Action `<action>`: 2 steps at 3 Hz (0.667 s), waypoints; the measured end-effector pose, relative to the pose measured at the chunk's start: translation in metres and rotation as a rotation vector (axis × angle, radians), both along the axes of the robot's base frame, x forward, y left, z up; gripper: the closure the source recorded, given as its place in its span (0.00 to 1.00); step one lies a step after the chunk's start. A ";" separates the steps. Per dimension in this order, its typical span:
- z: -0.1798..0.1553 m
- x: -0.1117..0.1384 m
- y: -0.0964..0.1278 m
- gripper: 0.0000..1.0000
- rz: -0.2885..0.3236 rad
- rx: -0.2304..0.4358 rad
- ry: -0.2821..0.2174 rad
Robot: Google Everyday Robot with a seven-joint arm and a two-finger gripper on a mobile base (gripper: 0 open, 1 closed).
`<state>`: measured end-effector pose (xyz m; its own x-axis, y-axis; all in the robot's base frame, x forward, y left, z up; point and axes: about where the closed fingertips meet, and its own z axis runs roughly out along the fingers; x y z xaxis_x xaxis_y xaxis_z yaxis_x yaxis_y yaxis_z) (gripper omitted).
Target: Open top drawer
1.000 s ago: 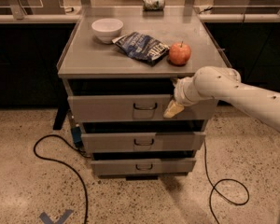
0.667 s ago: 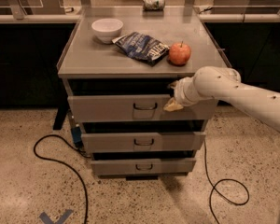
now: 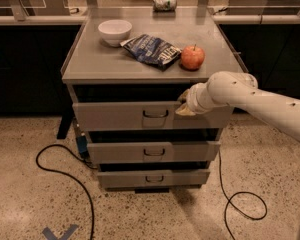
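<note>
The top drawer [image 3: 115, 116] is the widest grey metal front of three, with a dark wire pull [image 3: 155, 115] in a central recess. It stands out a little from the cabinet, with a dark gap above it. My gripper [image 3: 183, 109] is at the drawer's upper right part, just right of the pull, its tan fingertips against the drawer's top edge. My white arm [image 3: 250, 96] reaches in from the right.
On the cabinet top [image 3: 100, 59] are a white bowl [image 3: 114, 31], a dark chip bag [image 3: 152, 49], a red apple [image 3: 192, 57] and a can [image 3: 164, 3] at the back. Two narrower drawers [image 3: 153, 152] sit below. Black cables [image 3: 65, 176] lie on the speckled floor at both sides.
My gripper has hardly moved along the top drawer's front. The drawer front looks unchanged.
</note>
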<state>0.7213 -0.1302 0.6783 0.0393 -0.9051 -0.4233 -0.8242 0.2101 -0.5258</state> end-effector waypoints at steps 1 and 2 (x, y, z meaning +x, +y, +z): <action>0.000 0.000 0.000 1.00 0.000 0.000 0.000; 0.009 -0.021 -0.001 1.00 0.004 0.051 -0.009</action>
<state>0.7003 -0.1313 0.6872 0.0464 -0.8823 -0.4684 -0.8205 0.2338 -0.5216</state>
